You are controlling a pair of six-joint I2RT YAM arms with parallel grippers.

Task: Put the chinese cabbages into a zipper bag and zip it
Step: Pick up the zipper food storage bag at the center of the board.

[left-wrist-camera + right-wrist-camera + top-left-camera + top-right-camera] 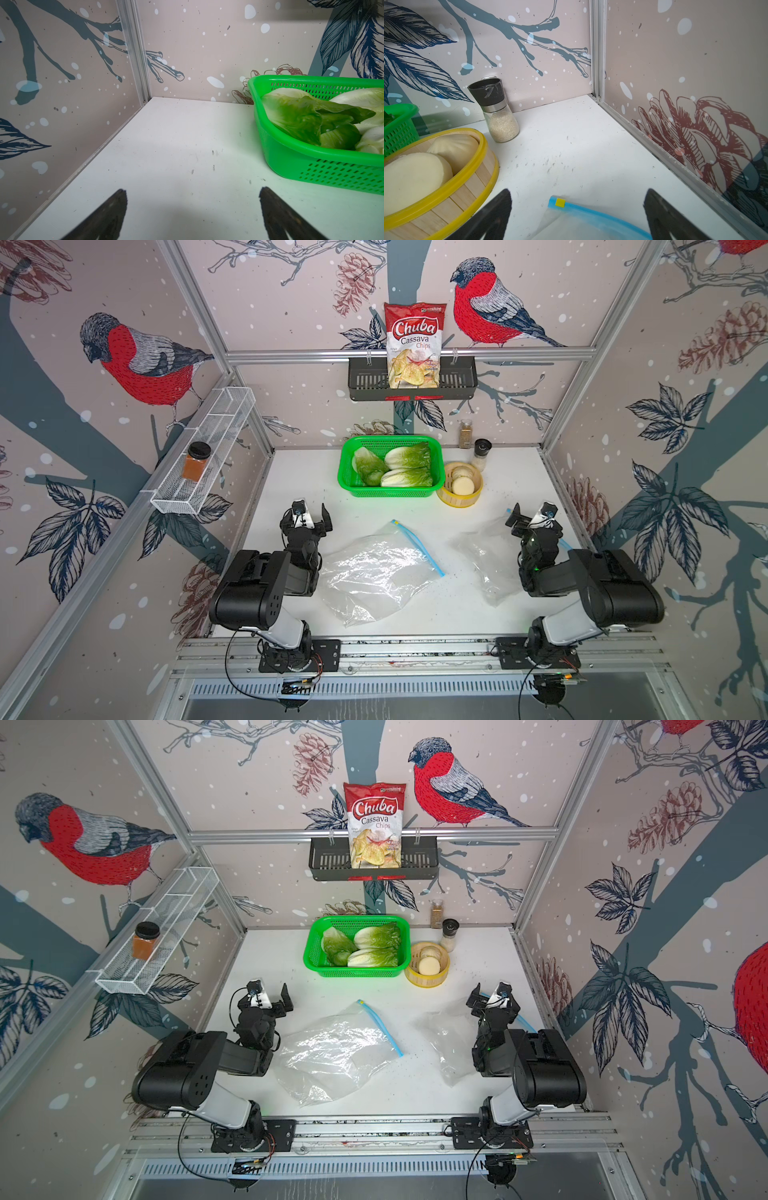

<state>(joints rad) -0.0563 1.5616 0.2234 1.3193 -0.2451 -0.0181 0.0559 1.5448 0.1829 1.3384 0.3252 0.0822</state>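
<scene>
The left pincer (193, 192) hangs spread wide with nothing between its jaws, low over bare table and near the green basket (311, 158). The right pincer (578, 193) is spread and empty too, poised just above the blue zip strip (591, 212) of the side bag (486, 556), which lies partly under that arm. A yellow slider (560, 202) sits at the strip's end.

To my eye nothing is begun. All three cabbages (409, 456) lie in the basket at the back, touching one another, and none is bagged. The middle bag (374, 572) lies flat and empty between the arms. I cannot tell whether either bag's mouth is open. What is left is opening a bag, carrying three heads over, sliding them in and running the zip shut.

The table (415, 510) is white, scuffed and speckled. A round wooden steamer (446, 495) with pale buns sits just beside the basket, with a shaker (482, 454) and a spice jar (465, 433) behind it. Bird wallpaper covers the walls. A chip bag (413, 346) stands in a black rack (365, 381) on the back wall, and an orange jar (197, 462) sits on a wire shelf (226, 414) along the left wall.
</scene>
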